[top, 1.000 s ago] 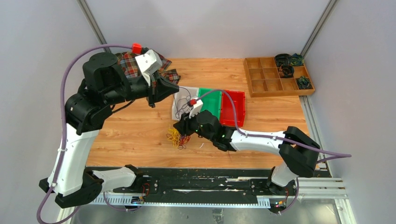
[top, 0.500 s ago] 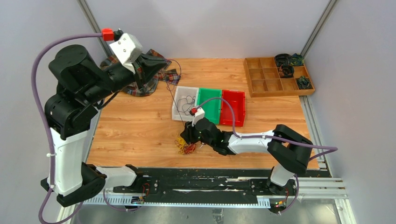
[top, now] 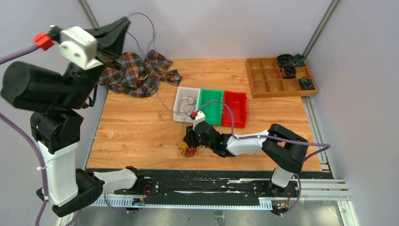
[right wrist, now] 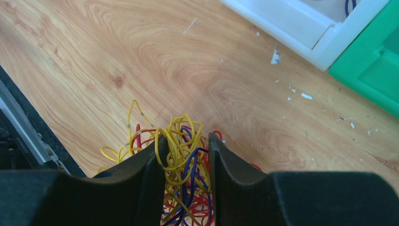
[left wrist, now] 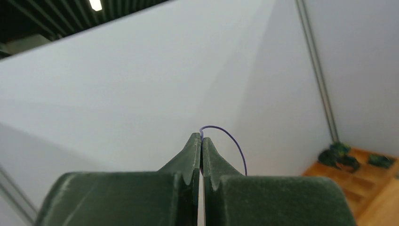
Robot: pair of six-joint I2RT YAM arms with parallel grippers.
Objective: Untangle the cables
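Note:
The cables form a tangle (top: 184, 150) of yellow, red and purple wire on the wooden table near its front edge. My right gripper (top: 189, 144) is low over the tangle and partly open. In the right wrist view, yellow and purple strands of the tangle (right wrist: 186, 165) fill the space between the right gripper's (right wrist: 187, 141) jaws. My left gripper (top: 127, 20) is raised high at the back left, shut on a single purple cable (top: 151, 26). That cable arcs down toward the table. In the left wrist view, the purple cable (left wrist: 230, 136) curls out of the left gripper's (left wrist: 201, 136) closed tips.
A plaid cloth (top: 136, 70) lies at the back left. White (top: 175, 113), green (top: 214, 113) and red (top: 237, 106) trays sit mid-table; the white one holds a dark wire. A wooden compartment box (top: 268, 80) with dark coils (top: 288, 61) stands at the back right.
The left arm has swung up and to the left, drawing the purple cable out in a long arc. The right gripper has shifted slightly toward the front edge with the tangle.

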